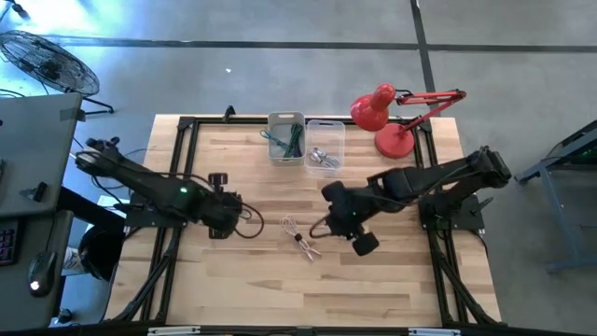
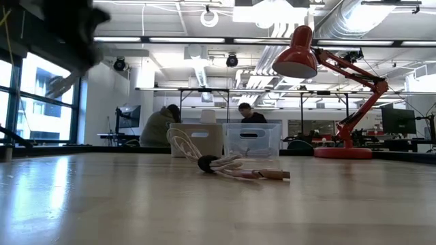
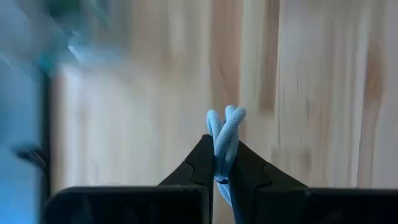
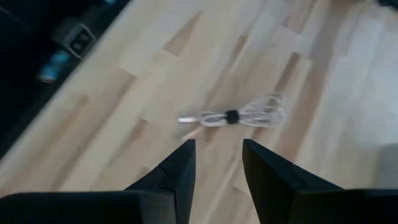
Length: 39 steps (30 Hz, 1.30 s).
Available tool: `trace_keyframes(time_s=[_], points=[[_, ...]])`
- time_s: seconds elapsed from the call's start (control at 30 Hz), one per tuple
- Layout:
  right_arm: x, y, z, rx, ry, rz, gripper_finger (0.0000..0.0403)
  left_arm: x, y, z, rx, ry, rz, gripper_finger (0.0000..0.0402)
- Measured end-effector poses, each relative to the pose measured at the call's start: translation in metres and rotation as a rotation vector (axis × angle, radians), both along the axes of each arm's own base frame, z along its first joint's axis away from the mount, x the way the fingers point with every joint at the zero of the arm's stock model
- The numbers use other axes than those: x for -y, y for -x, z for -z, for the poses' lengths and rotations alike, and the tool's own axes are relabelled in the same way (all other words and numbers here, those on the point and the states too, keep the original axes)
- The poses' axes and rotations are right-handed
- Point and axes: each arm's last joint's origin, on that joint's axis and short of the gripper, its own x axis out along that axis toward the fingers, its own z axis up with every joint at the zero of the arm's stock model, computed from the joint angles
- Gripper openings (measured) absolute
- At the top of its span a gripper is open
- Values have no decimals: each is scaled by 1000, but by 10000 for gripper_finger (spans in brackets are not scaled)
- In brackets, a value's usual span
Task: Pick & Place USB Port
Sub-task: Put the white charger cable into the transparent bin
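Cable [image 3: 225,134] in left pincer [image 3: 222,163]; unlabelled

Wooden table and what lay on it

The table [image 1: 373,289] had a pale plank top inside a dark metal frame. Near its middle lay a coiled white cable [image 1: 301,240], bundled by a dark tie, its plug end flat on the wood. At the far edge two small bins stood side by side, touching: an opaque one [image 1: 285,138] holding dark and green cords, and a clear one [image 1: 325,146] holding pale, shiny bits. A red desk lamp [image 1: 394,142] stood on its round base at the far right corner, just beside the clear bin. A thin dark cable [image 1: 250,224] looped from my left arm, left of centre.
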Motion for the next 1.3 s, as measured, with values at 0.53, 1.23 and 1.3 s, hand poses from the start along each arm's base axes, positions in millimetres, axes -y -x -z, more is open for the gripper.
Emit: trace_keyframes(time_s=[0.53, 1.23, 1.3], points=[[-38, 9, -5, 313, 358, 480, 124, 32, -15, -76, 708, -250, 256, 16], [-42, -12, 65, 863, 167, 484, 124, 44, -31, -62, 916, -311, 404, 16], [-40, -11, 70, 875, 143, 467, 124, 44, -31, -63, 918, -311, 403, 16]])
